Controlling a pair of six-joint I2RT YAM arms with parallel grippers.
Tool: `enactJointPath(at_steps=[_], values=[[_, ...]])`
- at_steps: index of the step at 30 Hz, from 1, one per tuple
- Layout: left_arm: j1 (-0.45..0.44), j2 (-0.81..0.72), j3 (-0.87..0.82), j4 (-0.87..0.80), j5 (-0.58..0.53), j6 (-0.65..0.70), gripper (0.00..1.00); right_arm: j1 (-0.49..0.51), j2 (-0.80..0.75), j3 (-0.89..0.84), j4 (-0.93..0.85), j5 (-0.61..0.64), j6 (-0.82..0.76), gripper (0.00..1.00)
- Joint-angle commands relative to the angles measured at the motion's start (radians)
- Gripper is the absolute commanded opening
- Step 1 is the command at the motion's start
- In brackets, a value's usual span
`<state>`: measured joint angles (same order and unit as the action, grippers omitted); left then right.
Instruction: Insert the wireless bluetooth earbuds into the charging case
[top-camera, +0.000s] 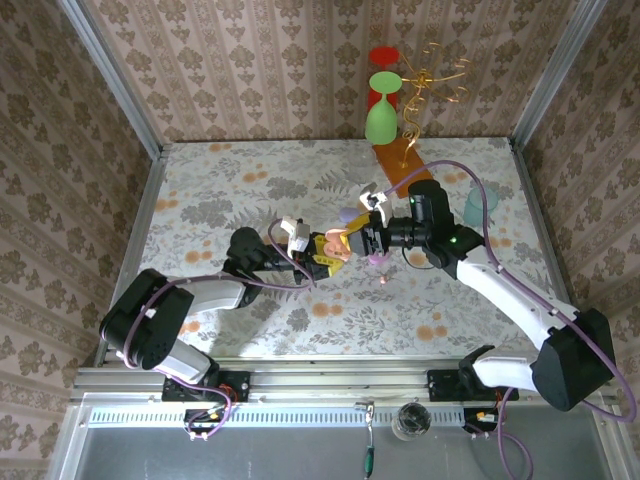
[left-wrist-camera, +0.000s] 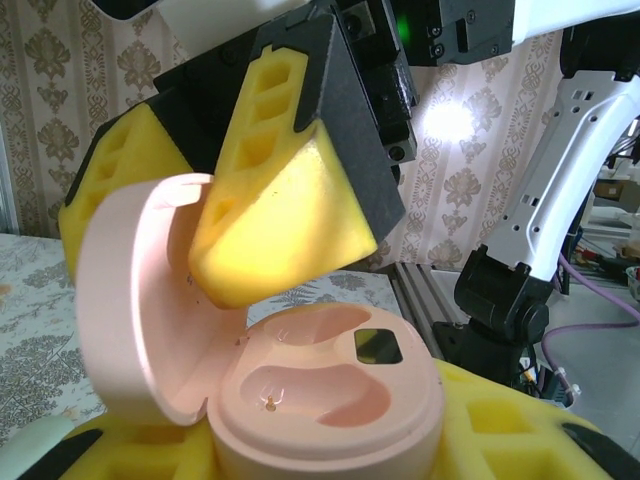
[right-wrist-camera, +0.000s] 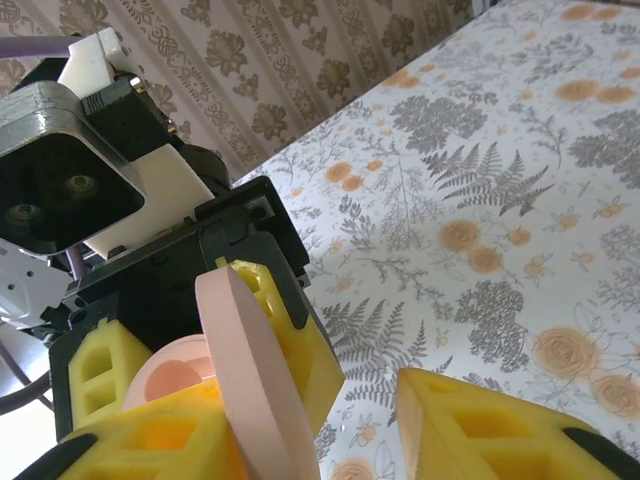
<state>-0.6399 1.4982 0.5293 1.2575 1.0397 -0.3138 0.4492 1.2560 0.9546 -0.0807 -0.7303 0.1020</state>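
The pink charging case (left-wrist-camera: 330, 400) is gripped at its base by my left gripper (left-wrist-camera: 330, 440), whose yellow foam fingers (left-wrist-camera: 520, 420) press on both sides. Its lid (left-wrist-camera: 140, 300) stands open to the left. Both wells (left-wrist-camera: 300, 390) are empty. My right gripper (right-wrist-camera: 320, 440) hangs just above the case, open, with the lid (right-wrist-camera: 250, 370) standing between its fingers (right-wrist-camera: 480, 430). From above, both grippers meet at mid-table around the case (top-camera: 337, 248). A tiny pink nub, seemingly an earbud (top-camera: 385, 283), lies on the cloth just right of them.
A lilac pebble-shaped piece (top-camera: 348, 213) and another (top-camera: 378, 258) sit close to the right gripper. At the back stand a green goblet (top-camera: 381, 110), a gold wire ornament (top-camera: 430, 80) and an orange board (top-camera: 400, 165). A teal cup (top-camera: 480, 207) is at the right.
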Motion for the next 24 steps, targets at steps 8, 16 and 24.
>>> enactJointPath(at_steps=[8, 16, 24], values=[[0.014, -0.027, -0.006, 0.044, 0.004, -0.016, 0.35, -0.014, -0.069, -0.005, -0.019, 0.017, -0.023, 0.67], [0.033, -0.024, -0.010, 0.043, -0.024, -0.025, 0.35, -0.018, -0.174, -0.116, 0.079, 0.066, -0.060, 0.73], [0.064, -0.026, -0.015, 0.043, -0.041, -0.029, 0.35, -0.056, -0.239, -0.200, 0.112, 0.187, 0.112, 0.72]])
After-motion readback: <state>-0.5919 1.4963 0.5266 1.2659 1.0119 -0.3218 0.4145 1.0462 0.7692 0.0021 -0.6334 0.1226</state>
